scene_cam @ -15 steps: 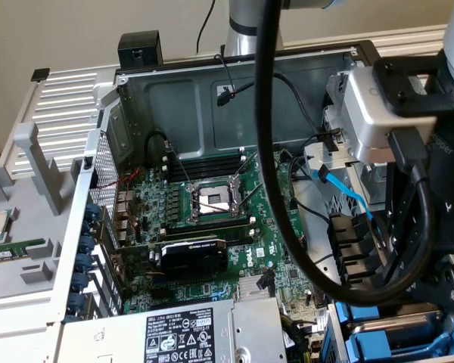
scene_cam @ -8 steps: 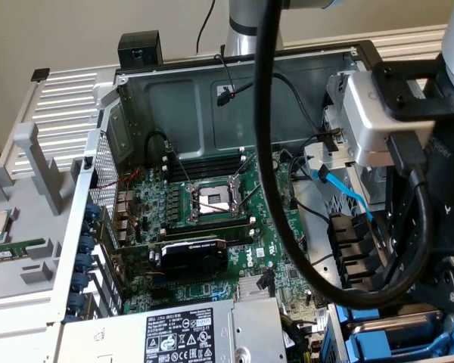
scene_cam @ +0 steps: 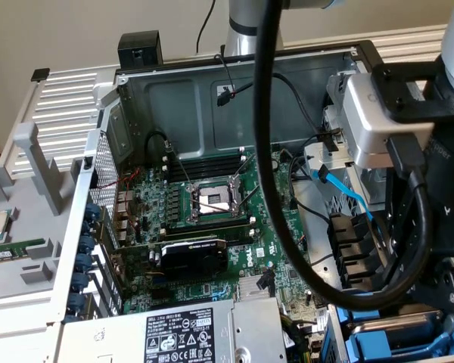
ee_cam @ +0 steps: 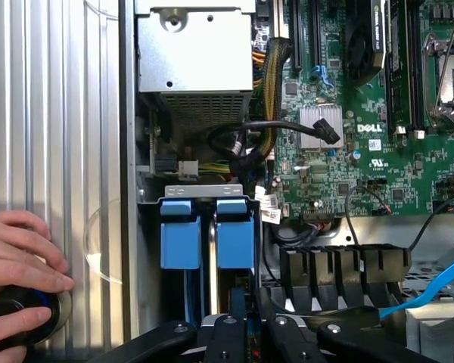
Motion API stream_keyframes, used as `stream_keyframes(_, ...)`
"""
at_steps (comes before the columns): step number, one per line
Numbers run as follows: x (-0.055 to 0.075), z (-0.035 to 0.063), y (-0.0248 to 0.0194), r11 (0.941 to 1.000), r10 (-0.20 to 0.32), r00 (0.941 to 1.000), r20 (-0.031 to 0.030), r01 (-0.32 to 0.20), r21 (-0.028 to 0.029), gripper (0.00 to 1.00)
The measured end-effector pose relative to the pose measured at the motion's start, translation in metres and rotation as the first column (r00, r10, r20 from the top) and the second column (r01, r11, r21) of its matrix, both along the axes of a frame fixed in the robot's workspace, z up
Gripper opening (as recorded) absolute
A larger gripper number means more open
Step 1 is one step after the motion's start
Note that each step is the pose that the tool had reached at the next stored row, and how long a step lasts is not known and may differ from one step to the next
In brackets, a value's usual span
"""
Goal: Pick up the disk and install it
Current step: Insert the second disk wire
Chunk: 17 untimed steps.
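Observation:
Edge-on in the drive bay at the case's corner stands the disk [ee_cam: 234, 236], its blue plastic frame towards the camera. My gripper [ee_cam: 246, 333] hangs directly over it, the black fingers [ee_cam: 225, 331] close together above the disk's thin upper edge. A second blue-framed carrier [ee_cam: 180, 234] sits in the slot beside it. In the exterior view the disk [scene_cam: 393, 333] shows as blue frame and silver metal low at the exterior view's right, under the arm's wrist [scene_cam: 431, 227].
The open case holds the Dell motherboard [ee_cam: 378, 128], the grey power-supply box [scene_cam: 189, 333], black cables [ee_cam: 287, 128] and a blue data cable [ee_cam: 431, 291] near the bay. A person's hand [ee_cam: 19, 249] rests on a black round object [ee_cam: 19, 318] on the ribbed panel beside the case.

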State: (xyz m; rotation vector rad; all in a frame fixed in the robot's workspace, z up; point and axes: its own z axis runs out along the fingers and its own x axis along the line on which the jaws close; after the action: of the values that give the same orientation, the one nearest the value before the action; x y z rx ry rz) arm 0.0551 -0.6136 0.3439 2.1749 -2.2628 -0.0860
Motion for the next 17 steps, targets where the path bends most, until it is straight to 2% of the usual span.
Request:
stream_keyframes(8, -0.0014, -0.0009, 0.0, 1.0, -0.001, 1.0, 0.0002, 0.001, 0.0, 0.16)
stream_keyframes(15, -0.0014, -0.0011, 0.0009, 1.0, -0.001, 1.0, 0.0035, 0.001, 0.0002, 0.16)
stream_keyframes(17, -0.0015, -0.001, 0.0009, 1.0, -0.001, 1.0, 0.0062, 0.001, -0.0001, 0.16)
